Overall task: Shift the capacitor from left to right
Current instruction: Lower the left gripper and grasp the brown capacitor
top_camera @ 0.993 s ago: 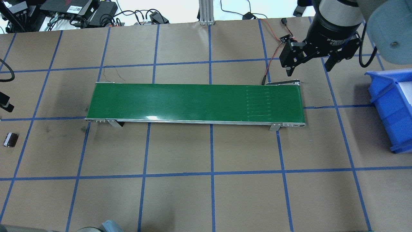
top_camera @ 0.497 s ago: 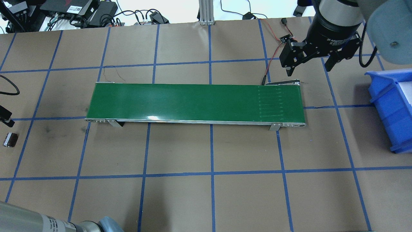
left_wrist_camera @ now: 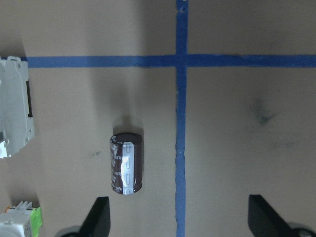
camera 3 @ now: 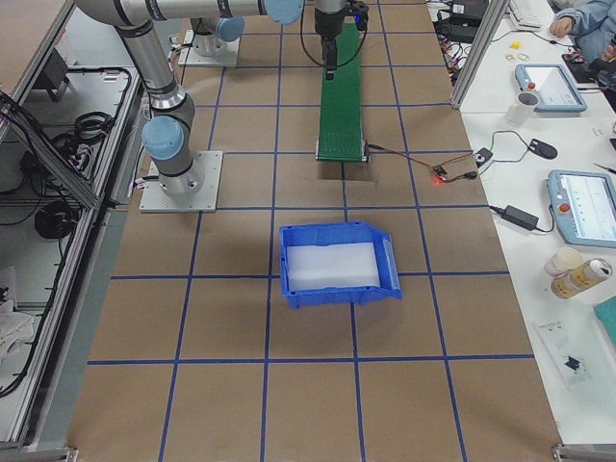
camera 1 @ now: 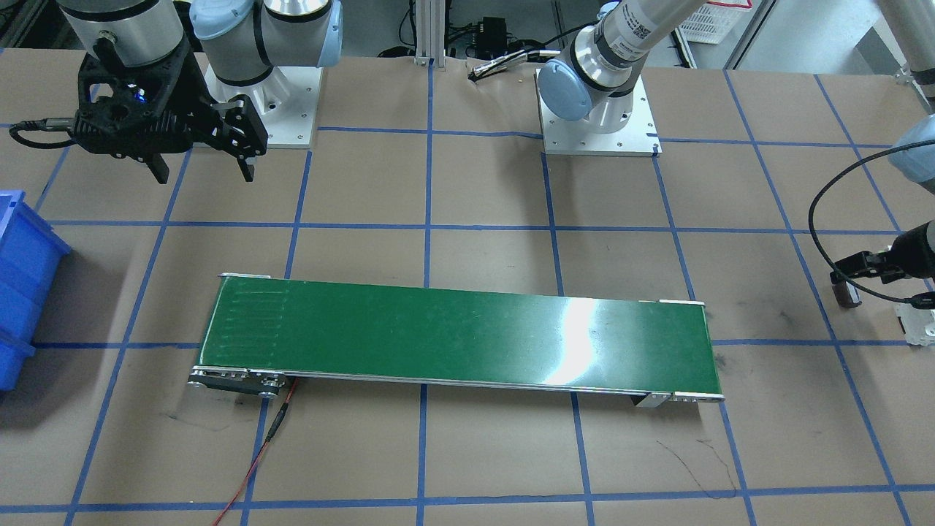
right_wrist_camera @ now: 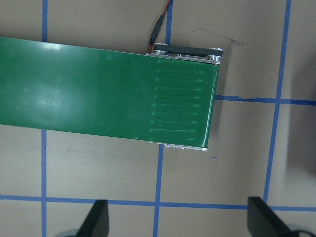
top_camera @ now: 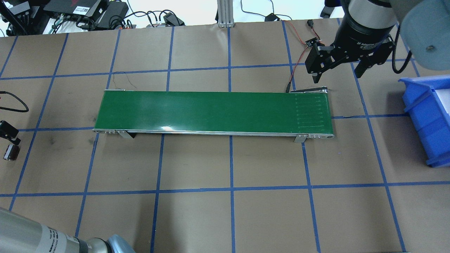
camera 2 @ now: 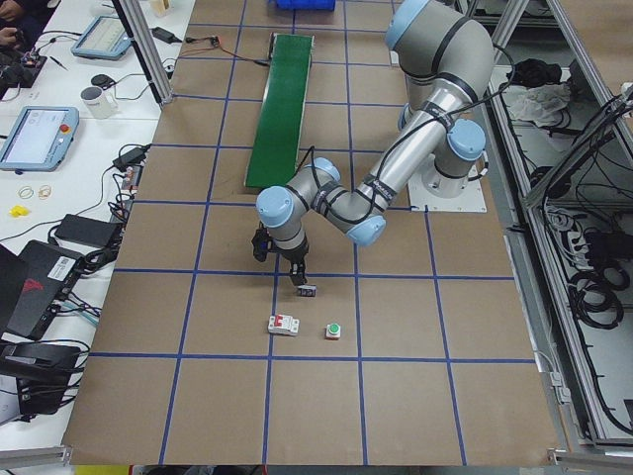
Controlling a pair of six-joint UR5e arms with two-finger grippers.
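The left tool (left_wrist_camera: pixel 180 224) hangs over the bench (left_wrist_camera: pixel 237 148) with its fingers (left_wrist_camera: pixel 101 219) spread wide, well off the belt's (top_camera: pixel 211 110) left end. The capacitor (left_wrist_camera: pixel 126 163) lies on its side below, within their span, touching neither. A white switch block (left_wrist_camera: pixel 15 113) sits near it, farther from the belt. The right tool (top_camera: pixel 338 68), also wide and empty, hovers by the belt's right end. A blue bin (top_camera: pixel 427 116) stands beyond that end.
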